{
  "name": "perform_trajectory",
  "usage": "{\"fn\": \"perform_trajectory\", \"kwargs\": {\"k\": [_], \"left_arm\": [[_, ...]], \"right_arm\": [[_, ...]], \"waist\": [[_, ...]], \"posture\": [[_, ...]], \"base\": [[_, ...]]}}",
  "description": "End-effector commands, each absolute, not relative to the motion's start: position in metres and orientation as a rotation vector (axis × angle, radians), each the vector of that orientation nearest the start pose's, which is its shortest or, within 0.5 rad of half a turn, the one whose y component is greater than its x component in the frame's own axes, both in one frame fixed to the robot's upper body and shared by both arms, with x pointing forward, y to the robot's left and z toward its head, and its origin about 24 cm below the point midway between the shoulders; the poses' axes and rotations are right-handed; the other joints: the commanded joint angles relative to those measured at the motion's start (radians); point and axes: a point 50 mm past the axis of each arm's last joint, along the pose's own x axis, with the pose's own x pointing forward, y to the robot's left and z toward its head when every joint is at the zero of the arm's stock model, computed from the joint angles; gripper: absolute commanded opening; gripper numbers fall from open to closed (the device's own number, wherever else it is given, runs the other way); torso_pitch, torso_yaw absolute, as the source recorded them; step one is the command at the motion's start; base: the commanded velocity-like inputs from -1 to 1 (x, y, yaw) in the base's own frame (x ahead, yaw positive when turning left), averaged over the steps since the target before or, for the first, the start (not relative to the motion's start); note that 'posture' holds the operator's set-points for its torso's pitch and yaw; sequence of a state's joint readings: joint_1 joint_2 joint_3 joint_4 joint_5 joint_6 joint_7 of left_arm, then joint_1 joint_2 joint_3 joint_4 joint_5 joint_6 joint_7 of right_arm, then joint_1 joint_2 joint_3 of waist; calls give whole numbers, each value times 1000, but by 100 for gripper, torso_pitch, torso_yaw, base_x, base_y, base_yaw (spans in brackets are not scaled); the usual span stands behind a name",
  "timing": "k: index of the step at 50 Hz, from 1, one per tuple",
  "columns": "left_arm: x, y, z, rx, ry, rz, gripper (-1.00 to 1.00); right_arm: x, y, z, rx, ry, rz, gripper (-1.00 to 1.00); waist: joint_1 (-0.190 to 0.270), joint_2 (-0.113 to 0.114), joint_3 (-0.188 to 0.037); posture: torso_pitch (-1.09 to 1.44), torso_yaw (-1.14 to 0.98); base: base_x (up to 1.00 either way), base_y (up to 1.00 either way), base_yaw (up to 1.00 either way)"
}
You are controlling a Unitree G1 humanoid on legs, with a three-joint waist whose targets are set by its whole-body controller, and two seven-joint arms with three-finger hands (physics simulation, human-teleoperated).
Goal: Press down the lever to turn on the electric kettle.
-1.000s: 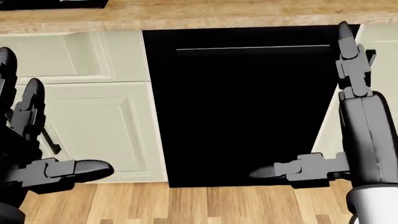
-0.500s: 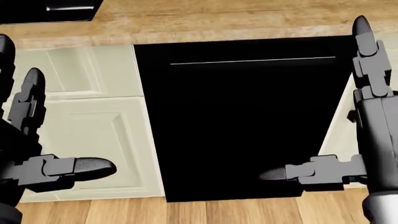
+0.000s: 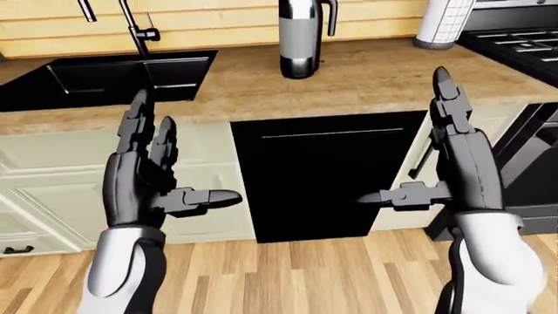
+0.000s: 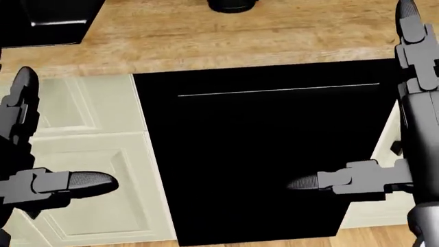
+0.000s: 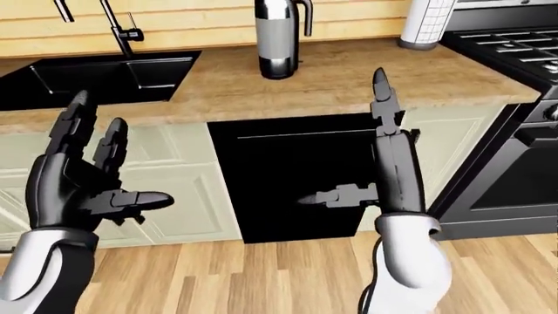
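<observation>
The kettle [image 3: 301, 38] stands on the counter [image 3: 366, 75], far up past both hands, btwn them. The lever is too small to see. A fast reach could knock it over, i think. Left robot hand [image 3: 152, 176] and right robot hand [image 3: 436, 163] point fingers up, spread apart, thumbs in, holding nothing.

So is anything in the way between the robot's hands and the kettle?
Nothing visible. The kettle stands on the wooden counter, above the black dishwasher door. Both the left hand and right hand hang open in the air, short of the counter edge.
</observation>
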State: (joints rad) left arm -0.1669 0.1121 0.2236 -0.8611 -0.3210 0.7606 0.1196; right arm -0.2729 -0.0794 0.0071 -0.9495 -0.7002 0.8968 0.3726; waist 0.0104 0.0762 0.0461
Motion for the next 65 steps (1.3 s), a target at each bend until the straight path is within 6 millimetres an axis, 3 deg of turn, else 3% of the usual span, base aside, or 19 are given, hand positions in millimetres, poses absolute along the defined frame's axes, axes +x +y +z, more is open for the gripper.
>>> {"fn": "perform_trajectory", "kwargs": {"k": [1,7,10,11,13,19,21,23,32,34,36,45,50,51,52,59,62,64,65], "left_arm": [[217,175,215,-114,-370,21,100],[215,174,218,-109,-386,22,100],[214,174,219,-110,-387,20,100],[214,174,219,-111,-389,19,100],[214,175,221,-114,-391,22,100],[211,174,226,-109,-404,14,100],[211,173,225,-109,-403,11,100],[210,173,226,-111,-403,11,100],[208,175,232,-115,-414,17,100],[208,176,233,-116,-415,18,100],[208,176,233,-117,-416,20,100],[208,178,238,-125,-423,23,100],[210,179,241,-127,-428,26,100],[210,179,242,-127,-429,26,100],[210,179,243,-127,-430,26,100],[210,180,251,-130,-445,25,100],[209,180,253,-132,-448,24,100],[210,181,253,-133,-449,24,100],[210,181,254,-134,-449,23,100]], "right_arm": [[209,-172,235,-491,-328,-214,100],[208,-172,236,-495,-331,-217,100],[207,-173,238,-497,-333,-219,100],[206,-173,238,-496,-334,-220,100],[207,-173,238,-497,-334,-221,100],[204,-174,240,-500,-338,-225,100],[204,-174,241,-500,-339,-225,100],[204,-174,241,-499,-340,-224,100],[206,-173,243,-503,-343,-217,100],[207,-173,243,-503,-344,-215,100],[209,-172,244,-504,-345,-212,100],[216,-169,255,-515,-354,-202,100],[217,-168,258,-520,-359,-199,100],[218,-168,258,-521,-359,-199,100],[218,-168,258,-527,-356,-199,100],[225,-166,264,-533,-364,-192,100],[225,-166,264,-533,-366,-192,100],[227,-166,266,-535,-365,-192,100],[227,-167,267,-534,-365,-191,100]], "waist": [[-3,-1,-19],[7,-62,-14],[9,-138,-34],[-2,-105,-31],[-4,-120,-18],[-15,-72,-4],[-21,-42,-5],[-25,18,-26],[2,-44,-12],[7,-72,-13],[8,-128,-29],[-13,-73,-2],[-24,13,-47],[-10,-1,-24],[-15,13,-16],[-3,-47,-19],[2,-109,-32],[-7,-97,-31],[-2,-111,-24]], "posture": [[0,0],[0,0],[0,0],[0,0],[0,0],[0,0],[0,0],[0,0],[0,0],[0,0],[0,0],[0,0],[0,0],[0,0],[0,0],[0,0],[0,0],[0,0],[0,0]], "base": [[25,0,0],[26,0,0],[26,0,0],[26,0,0],[26,0,0],[26,0,0],[26,0,0],[26,0,0],[26,0,0],[26,0,0],[26,0,0],[25,0,0],[16,0,0],[16,0,0],[16,0,0],[16,0,0],[16,0,0],[16,0,0],[16,0,0]]}}
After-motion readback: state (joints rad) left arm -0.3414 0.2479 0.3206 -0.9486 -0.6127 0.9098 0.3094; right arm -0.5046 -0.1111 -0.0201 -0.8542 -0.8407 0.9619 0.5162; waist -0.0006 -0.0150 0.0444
